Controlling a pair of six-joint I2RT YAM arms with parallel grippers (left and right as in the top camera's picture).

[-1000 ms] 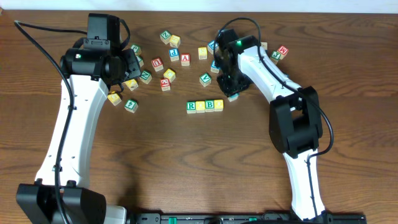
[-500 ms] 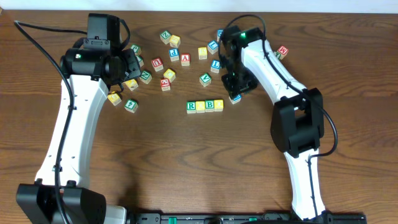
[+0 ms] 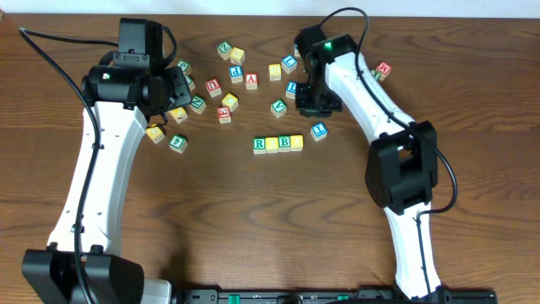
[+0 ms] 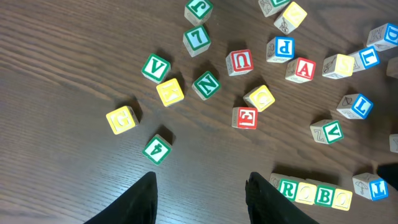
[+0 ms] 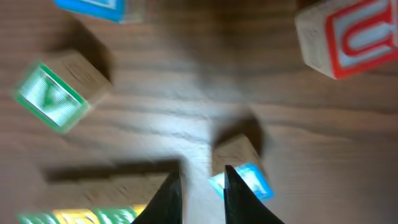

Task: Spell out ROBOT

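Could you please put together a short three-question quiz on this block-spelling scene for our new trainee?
1. True or false: the right claw is holding a cube.
2. How many cubes stand in the row that starts with R? A three, B four, C five.
3. Fill in: the loose cube nearest the row's yellow end has a ____ frame.
Key: 1 false; 2 B; 3 blue.
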